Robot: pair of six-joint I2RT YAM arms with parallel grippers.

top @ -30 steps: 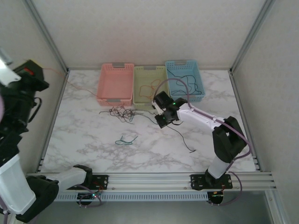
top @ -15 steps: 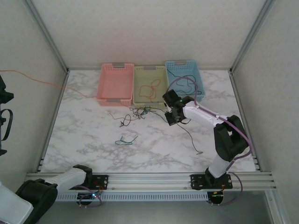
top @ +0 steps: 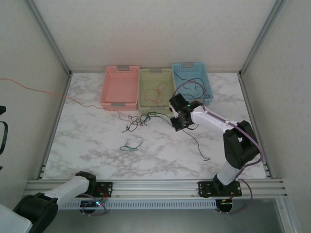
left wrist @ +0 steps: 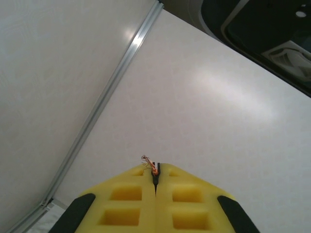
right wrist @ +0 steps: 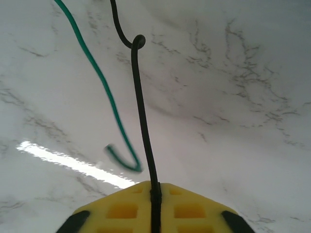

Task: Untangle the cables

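**Two cables pinched, the knot lying before the baskets**

The left gripper (left wrist: 155, 169) is seen pressed together on the frayed end of a red cable (left wrist: 153, 165) and is held up against a pale wall, well off the table (top: 87, 145). From above, this red cable is seen running slack from the left edge of the view, across the marble, into the tangle (top: 136, 120).

The tangle, made of black, green and red strands, is spread on the table just in front of the pink basket (top: 120, 87) and the green basket (top: 146, 80). A red loop is held in the green basket, and black wire in the blue basket (top: 188, 64).

The right gripper (right wrist: 155, 187) is found low over the marble, just right of the tangle, and is closed on a black cable (right wrist: 144, 121). A green cable (right wrist: 103, 90) is seen just beside it. The black cable's free end is trailed across the table towards the near right. A loose green piece (top: 131, 145) is left lying apart, nearer the arms.
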